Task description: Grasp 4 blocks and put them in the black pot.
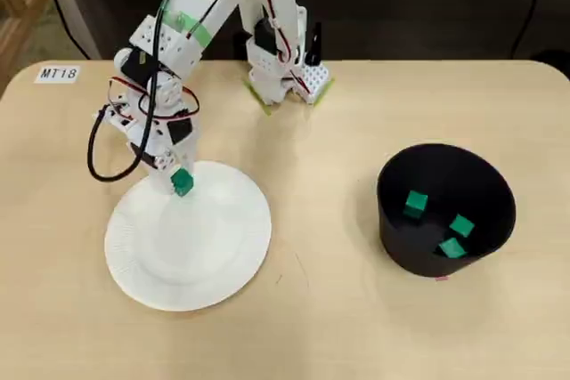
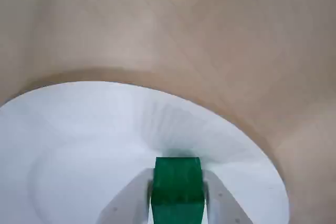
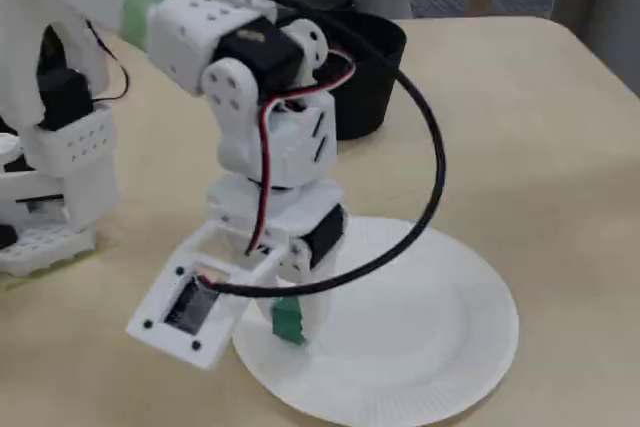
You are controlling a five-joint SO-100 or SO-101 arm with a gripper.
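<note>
My end effector (image 2: 177,203) is clamped on the fourth block (image 2: 177,187) over the plate (image 1: 223,255). Judged light, rigid, smooth: grip opposite flat faces, centred.

Light wooden table (image 1: 356,327), rounded corners visible at far left and far right in overhead view. Flat white paper plate (image 1: 214,255) with fluted rim, lying at about 8 o'clock from table centre in overhead view; same plate (image 2: 79,140) fills lower part of wrist view, and plate (image 3: 430,347) sits at 5 o'clock in fixed view. Small white label (image 1: 59,74) reading "MT18", stuck flat at 10 o'clock near table edge, well apart from plate. Dark floor beyond far table edge. Wooden furniture edge (image 1: 16,6) at upper left corner.
</note>
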